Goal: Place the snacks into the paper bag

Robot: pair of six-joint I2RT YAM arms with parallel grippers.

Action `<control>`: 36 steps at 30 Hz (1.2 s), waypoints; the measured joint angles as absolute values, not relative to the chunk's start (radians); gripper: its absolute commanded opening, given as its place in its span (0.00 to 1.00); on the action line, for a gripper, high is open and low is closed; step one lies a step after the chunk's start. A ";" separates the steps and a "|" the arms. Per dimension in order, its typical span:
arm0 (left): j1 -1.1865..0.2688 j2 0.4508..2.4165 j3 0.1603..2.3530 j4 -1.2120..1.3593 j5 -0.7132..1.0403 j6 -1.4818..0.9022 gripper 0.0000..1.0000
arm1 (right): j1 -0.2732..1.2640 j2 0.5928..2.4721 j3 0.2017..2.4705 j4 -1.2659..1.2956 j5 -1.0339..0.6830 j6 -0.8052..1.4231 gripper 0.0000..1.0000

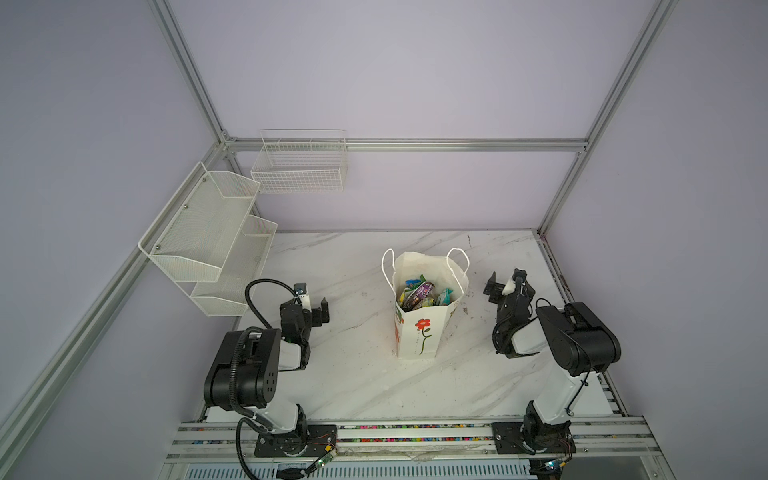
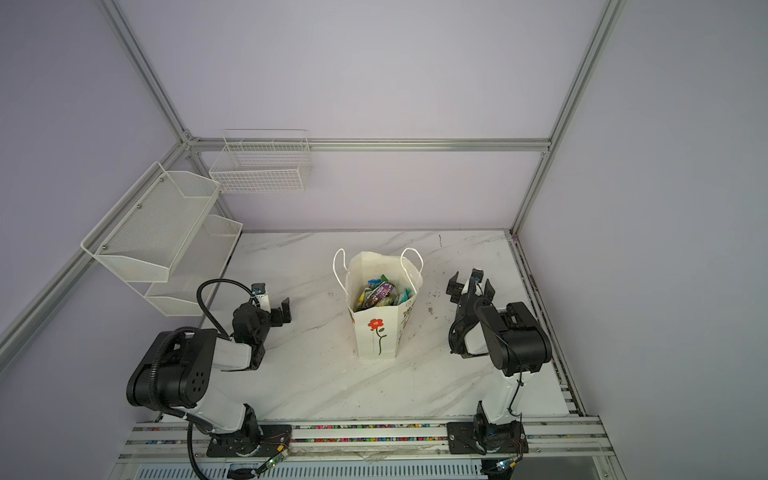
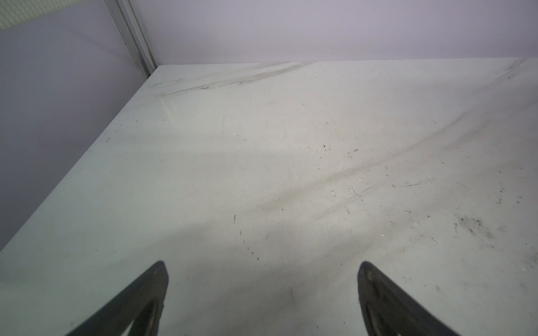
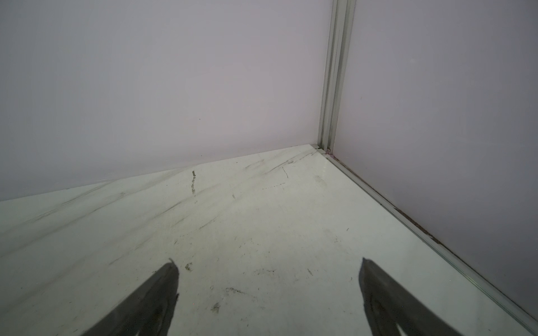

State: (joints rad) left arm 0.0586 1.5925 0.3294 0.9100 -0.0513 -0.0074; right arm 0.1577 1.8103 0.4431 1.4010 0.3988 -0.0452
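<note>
The paper bag (image 1: pixel 424 336) stands upright mid-counter (image 1: pixel 353 382), its long axis vertical, its mouth open to the top and its red flower facing the arm bases. The snacks (image 1: pixel 419 293) lie piled inside the bag, a dark purple packet slanted across the top. Your left tool (image 3: pixel 262 266) hangs well left of the bag, jaws spread wide with nothing between them. Your right tool (image 4: pixel 267 261) sits right of the bag, likewise released and holding nothing, over bare counter.
</note>
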 measured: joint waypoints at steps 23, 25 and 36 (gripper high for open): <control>0.059 1.592 0.329 0.910 -0.051 -0.007 0.99 | 0.158 1.810 0.443 1.400 0.398 -0.041 0.97; 0.059 1.592 0.329 0.910 -0.052 -0.007 1.00 | 0.158 1.810 0.443 1.395 0.395 -0.035 0.97; 0.059 1.592 0.329 0.910 -0.051 -0.007 1.00 | 0.157 1.810 0.443 1.394 0.382 -0.035 0.97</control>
State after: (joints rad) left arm 0.0586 1.5925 0.3294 0.9100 -0.0513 -0.0074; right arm 0.1570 1.8099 0.4431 1.3937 0.3817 -0.0345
